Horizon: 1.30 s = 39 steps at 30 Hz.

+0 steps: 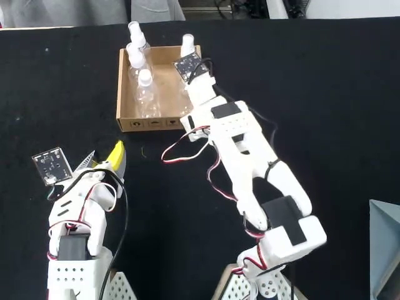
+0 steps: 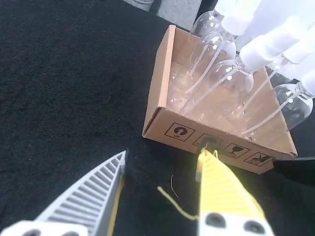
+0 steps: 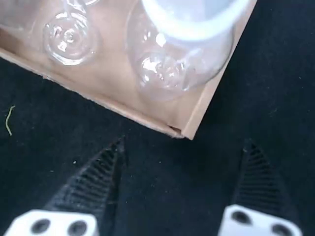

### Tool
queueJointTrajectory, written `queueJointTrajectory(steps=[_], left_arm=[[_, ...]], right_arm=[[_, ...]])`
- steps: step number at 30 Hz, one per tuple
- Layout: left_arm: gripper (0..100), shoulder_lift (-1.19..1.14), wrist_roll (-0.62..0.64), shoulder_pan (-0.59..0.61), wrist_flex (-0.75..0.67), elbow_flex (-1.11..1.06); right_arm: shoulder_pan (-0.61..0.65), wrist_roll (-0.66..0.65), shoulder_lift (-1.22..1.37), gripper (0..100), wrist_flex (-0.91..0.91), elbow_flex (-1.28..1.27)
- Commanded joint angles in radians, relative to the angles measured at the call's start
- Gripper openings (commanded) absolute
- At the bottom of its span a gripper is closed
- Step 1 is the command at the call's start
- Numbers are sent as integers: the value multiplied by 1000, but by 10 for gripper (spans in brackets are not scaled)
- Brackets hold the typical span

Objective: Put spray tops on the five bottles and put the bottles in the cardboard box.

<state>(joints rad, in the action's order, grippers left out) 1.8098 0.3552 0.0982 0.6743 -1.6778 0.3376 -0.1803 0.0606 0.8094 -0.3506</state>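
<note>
Both jaws spread, empty | bottles (image 1: 145,90) upright in cardboard box (image 1: 150,124) | black cloth-covered table (image 1: 325,94)

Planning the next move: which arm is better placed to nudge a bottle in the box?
Probably right. The right gripper is open at a corner of the cardboard box, beside a bottle; the left gripper, also open, sits back from it.

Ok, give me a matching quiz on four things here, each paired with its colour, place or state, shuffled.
1 left claw
2 right claw
3 bottles
4 cardboard box

A brown, on the black table
B open, at the box's corner
C open, partly yellow
D clear, standing in the box

Pairs: 1-C, 2-B, 3-D, 4-A
</note>
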Motion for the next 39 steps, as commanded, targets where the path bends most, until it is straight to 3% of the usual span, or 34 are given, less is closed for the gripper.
queueJointTrajectory(steps=[1,19,29,32,39], left_arm=[[217,2,-9,2,-3,-22],[217,2,-9,2,-3,-22],[217,2,-9,5,-2,-22],[217,2,-9,7,2,-22],[217,2,-9,7,5,-22]], right_arm=[[11,-8,-147,305,6,-21],[11,-6,-386,303,14,-194],[6,-11,-469,201,17,-226],[-28,-14,-535,108,51,-217],[-68,-8,-638,116,107,-220]])
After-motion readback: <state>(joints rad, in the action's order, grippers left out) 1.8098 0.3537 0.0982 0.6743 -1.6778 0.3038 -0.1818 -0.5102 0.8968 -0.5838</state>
